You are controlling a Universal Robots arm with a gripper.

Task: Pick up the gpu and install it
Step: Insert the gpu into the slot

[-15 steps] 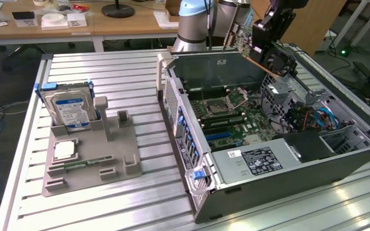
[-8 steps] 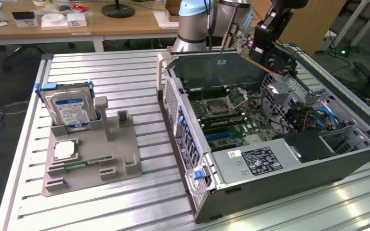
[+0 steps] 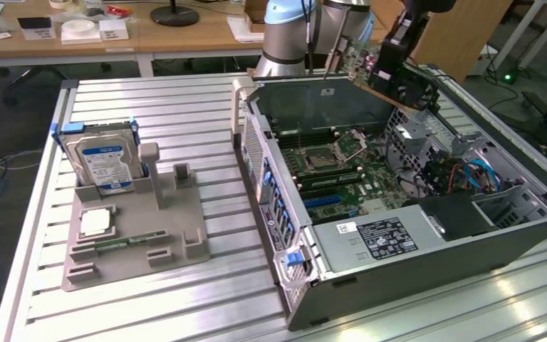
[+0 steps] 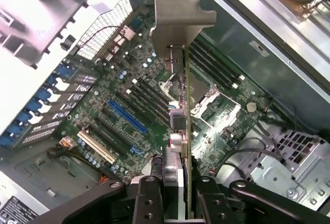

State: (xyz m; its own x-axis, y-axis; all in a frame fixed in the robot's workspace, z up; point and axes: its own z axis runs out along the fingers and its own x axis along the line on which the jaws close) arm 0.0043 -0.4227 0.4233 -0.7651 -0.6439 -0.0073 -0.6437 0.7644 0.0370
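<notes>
The gpu (image 3: 397,78) is held tilted in the air above the open computer case (image 3: 444,274), over the motherboard (image 3: 335,171). It is clamped edge-on between the fingers (image 4: 147,199) of the gripper (image 4: 178,202). The case is set on a slatted metal surface (image 3: 159,107).

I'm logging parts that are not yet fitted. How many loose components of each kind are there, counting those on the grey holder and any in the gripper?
Hard drive: 1
Processor chip: 1
Memory stick: 1
gpu, held in the gripper: 1
Total: 4
</notes>
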